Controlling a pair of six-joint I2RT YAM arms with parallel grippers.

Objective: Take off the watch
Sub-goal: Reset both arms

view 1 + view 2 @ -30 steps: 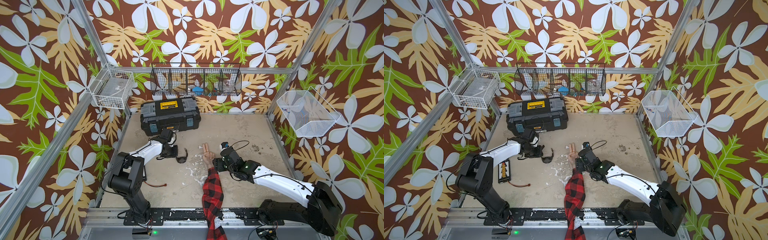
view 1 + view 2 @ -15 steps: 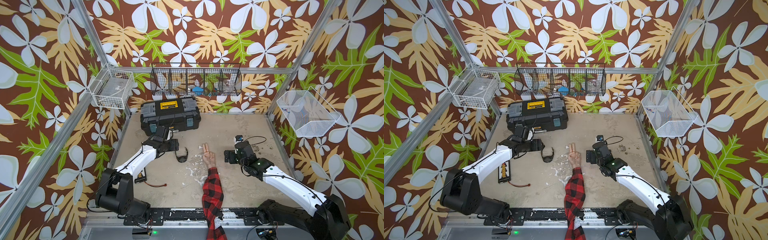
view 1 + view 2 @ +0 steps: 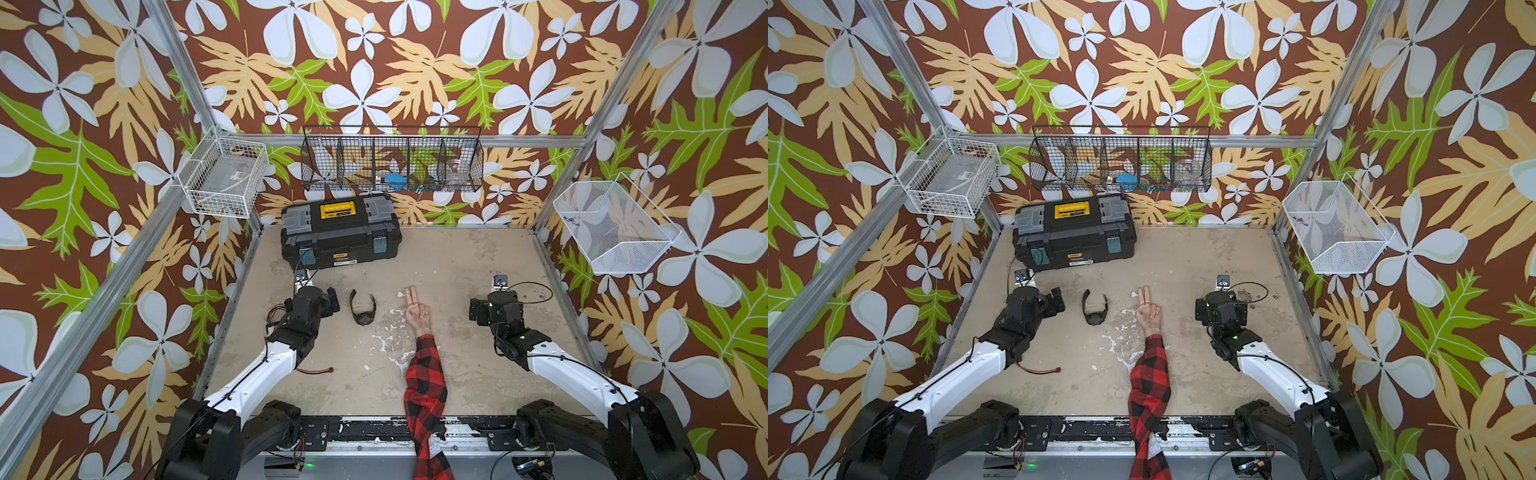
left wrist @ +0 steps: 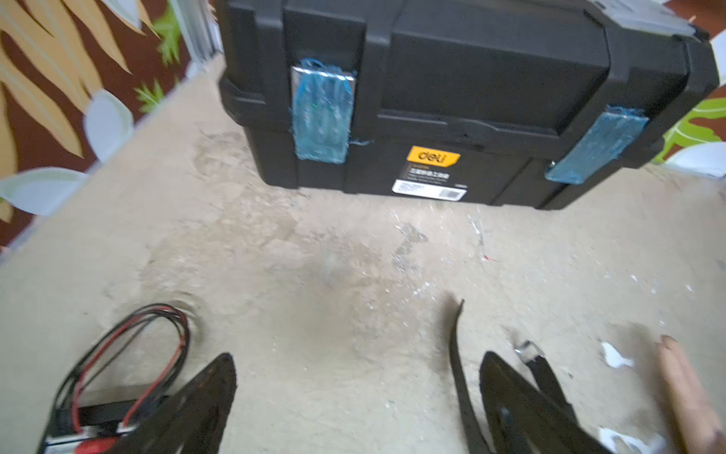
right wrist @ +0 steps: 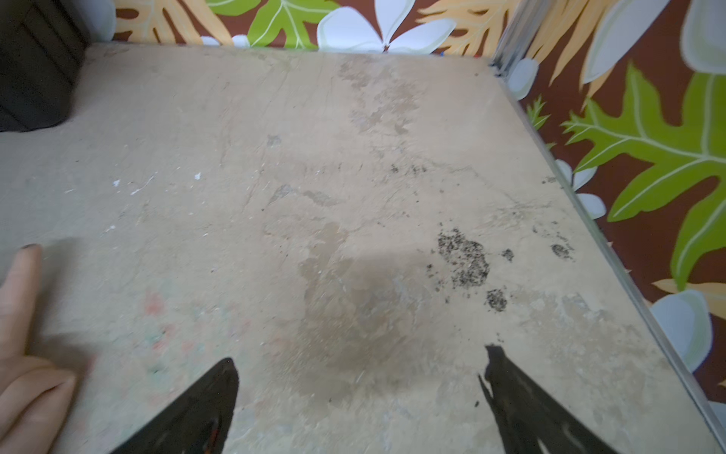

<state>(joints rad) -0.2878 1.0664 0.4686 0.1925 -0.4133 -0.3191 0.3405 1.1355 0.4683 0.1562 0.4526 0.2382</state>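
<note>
The only word that can be read is "deli", on a small orange label (image 4: 432,157) on the front wall of the black plastic toolbox (image 4: 491,78) in the left wrist view. Below it are lines of fine print and a white sticker (image 4: 430,190) with a barcode and a square code, all too blurred to read. In both top views the yellow handle panel (image 3: 324,206) on the toolbox lid carries a dark strip label (image 3: 338,213), too small to read.

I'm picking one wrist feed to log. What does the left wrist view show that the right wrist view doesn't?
Only the left wrist view: the watch, strap open on the table near the left gripper, red-and-black wires, and the toolbox front with blue latches. Only the right wrist view: dark speckled stains ahead of the right gripper. Both: open, empty jaws, the table, the person's fingers, and some of the toolbox.
</note>
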